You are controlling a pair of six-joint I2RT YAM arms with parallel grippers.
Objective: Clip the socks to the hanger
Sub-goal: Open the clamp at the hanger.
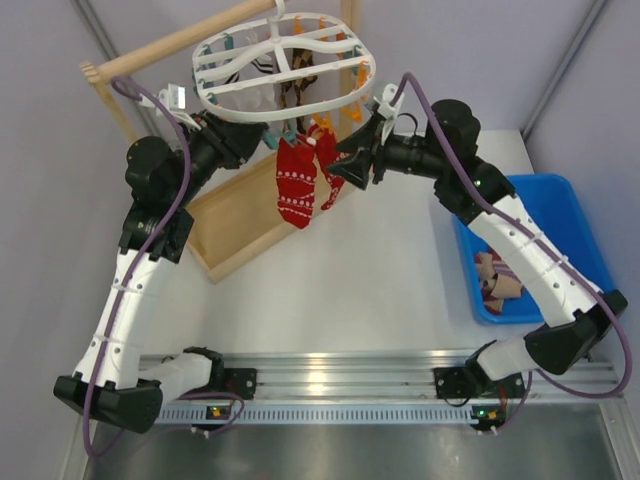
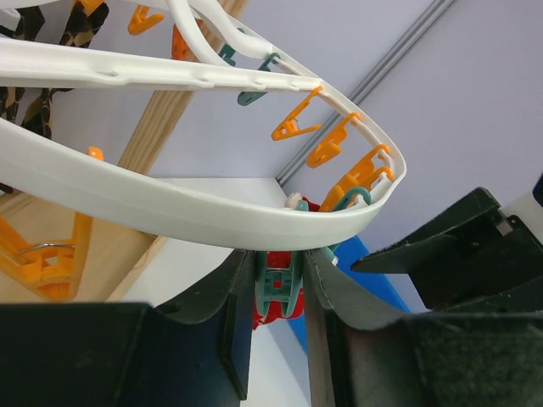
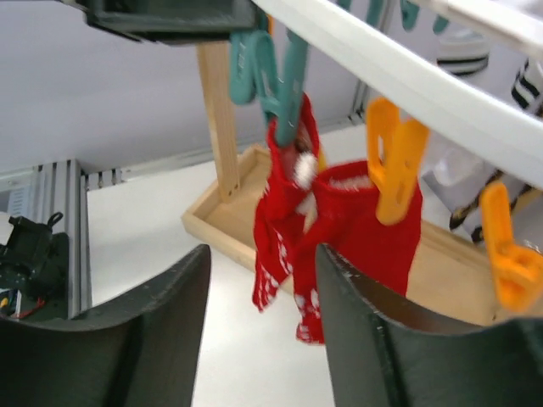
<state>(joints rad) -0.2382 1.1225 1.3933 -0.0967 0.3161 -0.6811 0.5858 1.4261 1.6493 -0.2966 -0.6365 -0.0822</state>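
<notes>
While the white hanger [image 2: 170,203] hangs by the wooden rod [image 1: 180,48] above the far left part of the table [image 1: 380,290], we see both arms reaching up under its near rim. The left gripper [image 2: 279,275] is clenched on a teal clip [image 2: 278,292] that dangles from that rim. Its 2 fingers [image 2: 233,322] press the clip from both sides, just below the white plastic.

From the right wrist view, the teal-clipped sock [image 3: 280,229] hangs from another teal clip just beside this one. It is red with white dots and has a small white tuft near its top. Just beside it the orange-clipped sock [image 3: 373,229], also red, hangs from an orange clip [image 3: 394,161] on the same rim, and the 2 socks touch or overlap.

The right gripper [image 3: 263,259] is released. Its fingers [image 3: 170,314] stand apart with nothing between them, below and just in front of the 2 hanging socks.

More orange and teal clips line the hanger's rim and bars. Some pale and dark fabric hangs farther back, too blurred for us to name.

Below the hanger, a wooden tray [image 1: 240,225] lies on the table toward the far left corner. At the right edge sits a blue bin [image 1: 560,215], well apart from the hanger, with striped socks [image 1: 497,282] lying in its near left corner.
</notes>
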